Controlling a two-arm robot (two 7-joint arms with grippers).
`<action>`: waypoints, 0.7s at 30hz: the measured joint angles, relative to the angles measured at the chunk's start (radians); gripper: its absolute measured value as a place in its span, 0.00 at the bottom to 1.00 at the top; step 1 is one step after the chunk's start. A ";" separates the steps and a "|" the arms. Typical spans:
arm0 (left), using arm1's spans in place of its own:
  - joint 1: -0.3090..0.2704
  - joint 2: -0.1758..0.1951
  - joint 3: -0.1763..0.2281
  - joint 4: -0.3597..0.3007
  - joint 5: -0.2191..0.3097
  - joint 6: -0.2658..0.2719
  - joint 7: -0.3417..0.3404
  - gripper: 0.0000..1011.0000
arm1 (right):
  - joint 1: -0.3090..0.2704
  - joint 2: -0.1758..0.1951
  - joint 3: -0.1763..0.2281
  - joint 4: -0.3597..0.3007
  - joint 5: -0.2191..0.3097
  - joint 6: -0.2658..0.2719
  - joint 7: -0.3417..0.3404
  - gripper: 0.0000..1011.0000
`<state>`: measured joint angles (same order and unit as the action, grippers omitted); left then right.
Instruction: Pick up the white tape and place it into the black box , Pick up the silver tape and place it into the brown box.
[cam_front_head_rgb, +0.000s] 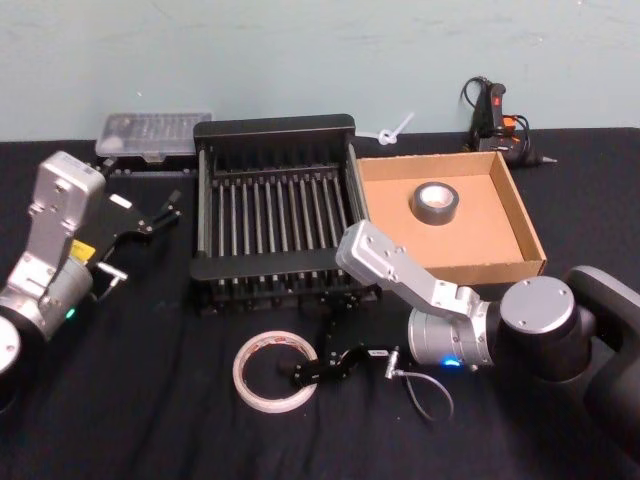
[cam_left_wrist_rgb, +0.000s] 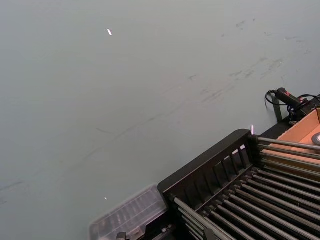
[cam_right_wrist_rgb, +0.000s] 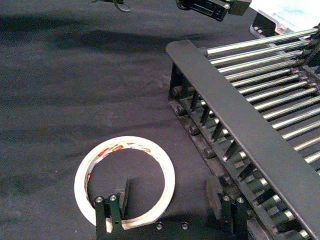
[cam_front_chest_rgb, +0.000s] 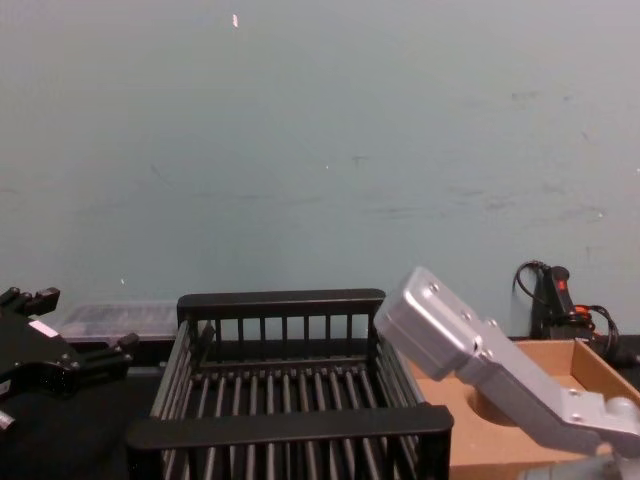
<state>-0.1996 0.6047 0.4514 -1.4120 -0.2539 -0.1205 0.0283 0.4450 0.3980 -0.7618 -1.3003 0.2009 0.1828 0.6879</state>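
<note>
While its black fingers stand wide apart, the right gripper (cam_front_head_rgb: 312, 372) straddles the rim of the large thin white tape (cam_front_head_rgb: 272, 372) on the dark cloth, near the black slatted crate (cam_front_head_rgb: 272, 130). The left gripper (cam_front_head_rgb: 168, 212) hangs open beside it.

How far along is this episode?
Done: silver tape lies in the brown box. In hand: open right gripper straddles the white tape's rim on the cloth, one finger inside. Left: lift it into the black box. Left gripper open, idle.
</note>
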 joint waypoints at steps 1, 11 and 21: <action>0.000 0.000 0.000 0.000 0.000 0.000 0.000 0.99 | 0.000 0.000 0.000 0.000 0.000 0.001 0.000 0.99; 0.000 0.000 0.000 0.000 0.000 0.000 0.000 0.99 | -0.002 -0.009 -0.003 0.008 -0.003 0.013 0.002 0.99; 0.000 0.000 0.000 0.000 0.000 0.000 0.000 0.99 | -0.002 -0.015 -0.003 0.017 -0.002 0.015 0.004 0.99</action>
<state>-0.1996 0.6047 0.4514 -1.4120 -0.2539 -0.1205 0.0282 0.4428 0.3832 -0.7650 -1.2836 0.1984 0.1976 0.6923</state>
